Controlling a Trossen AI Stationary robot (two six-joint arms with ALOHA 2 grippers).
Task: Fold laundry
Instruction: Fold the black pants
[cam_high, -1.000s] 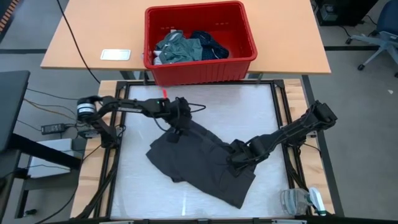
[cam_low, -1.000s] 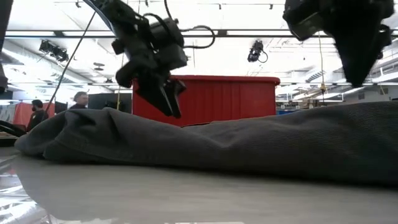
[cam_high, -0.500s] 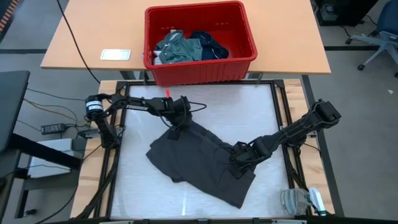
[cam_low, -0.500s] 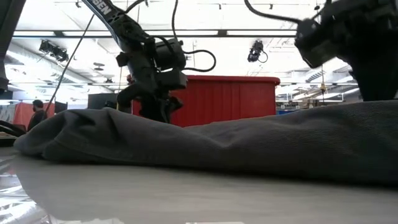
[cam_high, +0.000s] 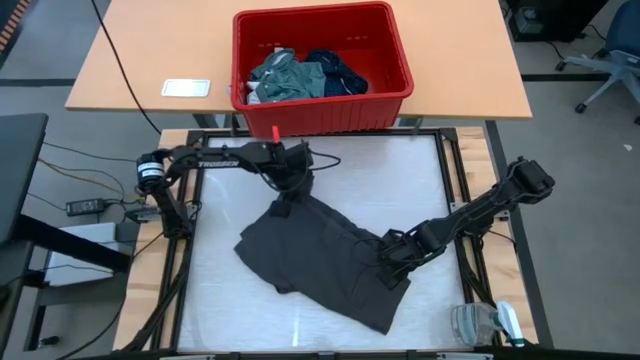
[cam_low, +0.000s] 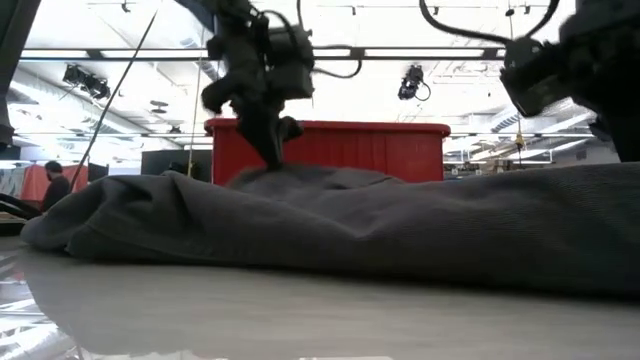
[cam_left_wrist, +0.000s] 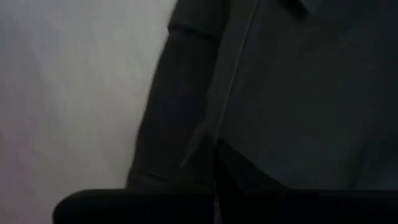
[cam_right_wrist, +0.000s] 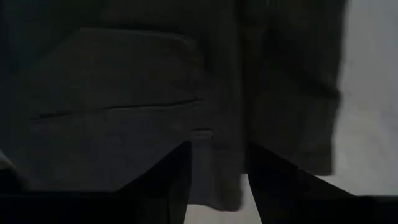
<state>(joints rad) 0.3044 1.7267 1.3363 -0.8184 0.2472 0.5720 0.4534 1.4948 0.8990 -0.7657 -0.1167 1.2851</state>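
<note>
Jaws of left gripper (cam_high: 287, 203) pinch charcoal garment (cam_high: 320, 262); "TROSSEN" legible on left arm.

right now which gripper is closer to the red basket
Left. The left gripper pinches the charcoal garment's corner just in front of the red basket; the right gripper sits on the cloth's far side, farther off.

Dark jointed arms (black cables)

Wooden desk (cam_high: 130, 55); grey floor (cam_high: 585, 140)
</note>
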